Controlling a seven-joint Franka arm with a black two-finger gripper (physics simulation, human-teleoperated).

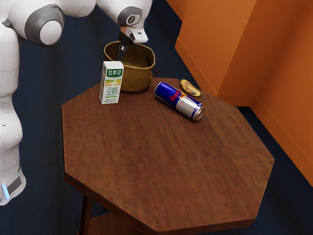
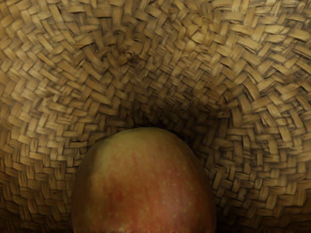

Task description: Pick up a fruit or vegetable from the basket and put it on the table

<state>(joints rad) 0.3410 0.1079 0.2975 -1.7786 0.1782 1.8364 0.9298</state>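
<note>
The black gripper (image 1: 122,49) reaches down into the woven basket (image 1: 138,78) at the table's far edge; its fingertips are hidden behind the basket's rim and the carton. In the wrist view a red and yellow apple (image 2: 146,187) is large at the lower edge, directly under or between the fingers, with the basket's woven inside (image 2: 155,63) around it. Whether the apple is held cannot be made out. The wooden table (image 1: 161,166) stands below.
A white and green carton (image 1: 112,83) stands upright close to the basket. A Red Bull can (image 1: 179,101) lies on its side to the exterior view's right of it, with a spotted banana (image 1: 190,88) behind. An orange wall (image 1: 220,44) rises beyond.
</note>
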